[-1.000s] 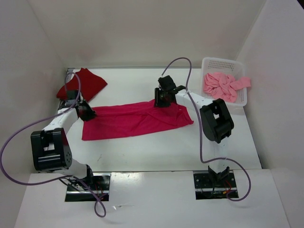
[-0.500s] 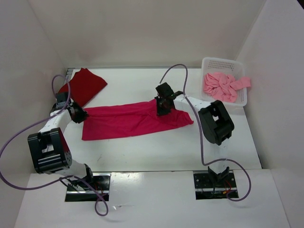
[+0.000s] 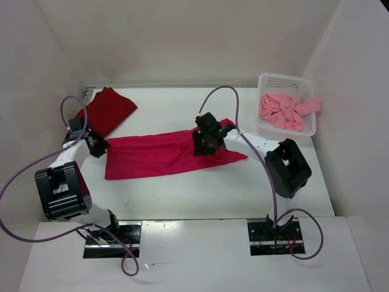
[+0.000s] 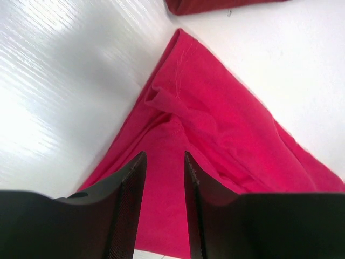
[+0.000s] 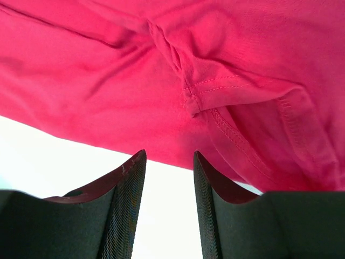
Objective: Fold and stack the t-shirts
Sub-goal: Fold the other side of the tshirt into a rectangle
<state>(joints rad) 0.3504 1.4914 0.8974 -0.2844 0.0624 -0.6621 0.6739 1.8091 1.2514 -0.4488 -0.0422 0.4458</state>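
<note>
The crimson-pink t-shirt (image 3: 164, 155) lies spread in a long strip across the middle of the table. My left gripper (image 3: 99, 146) is open at its left end, low over the cloth (image 4: 215, 124), with nothing between the fingers. My right gripper (image 3: 204, 141) is open over the shirt's back right part, where a sleeve seam (image 5: 191, 100) lies just ahead of the fingertips. The dark red t-shirt (image 3: 108, 109) lies folded at the back left; its edge shows in the left wrist view (image 4: 215, 5). The salmon pink t-shirt (image 3: 282, 109) is crumpled in the basket.
The white perforated basket (image 3: 285, 80) stands at the back right against the side wall. White walls close the table on the left, back and right. Purple cables loop over both arms.
My left gripper has drawn back leftward to the shirt's left end. My right gripper has come nearer over the shirt, and the right arm's elbow has swung right.
</note>
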